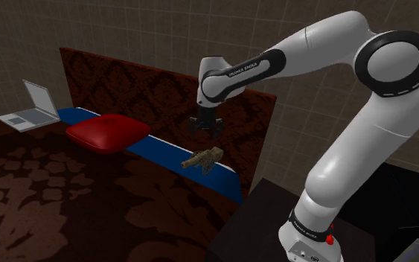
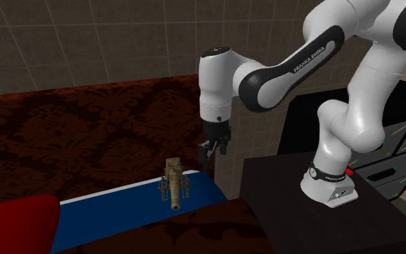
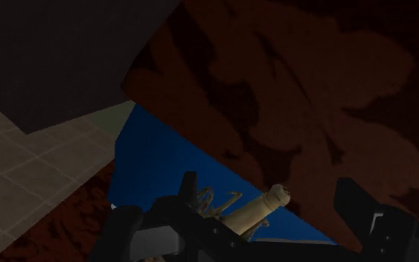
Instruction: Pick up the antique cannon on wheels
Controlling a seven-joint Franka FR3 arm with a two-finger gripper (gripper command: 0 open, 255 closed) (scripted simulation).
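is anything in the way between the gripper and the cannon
Nothing visible. The open gripper hangs above the cannon with only air between them. The red pillow lies well away along the blue strip, toward the shoulder view's left.

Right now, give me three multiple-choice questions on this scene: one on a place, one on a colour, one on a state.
1. Where does the cannon stand?
A. on the blue strip of the bed
B. on the laptop
C. on the robot's stand

2. What colour is the pillow?
A. green
B. red
C. white

3. How is the end effector?
A. shut on the cannon
B. open, above the cannon
C. shut on the pillow

Answers:
1 A: the cannon sits on the blue strip in both exterior views.
2 B: the pillow is plain red.
3 B: the jaws stand apart, and a gap shows above the cannon.
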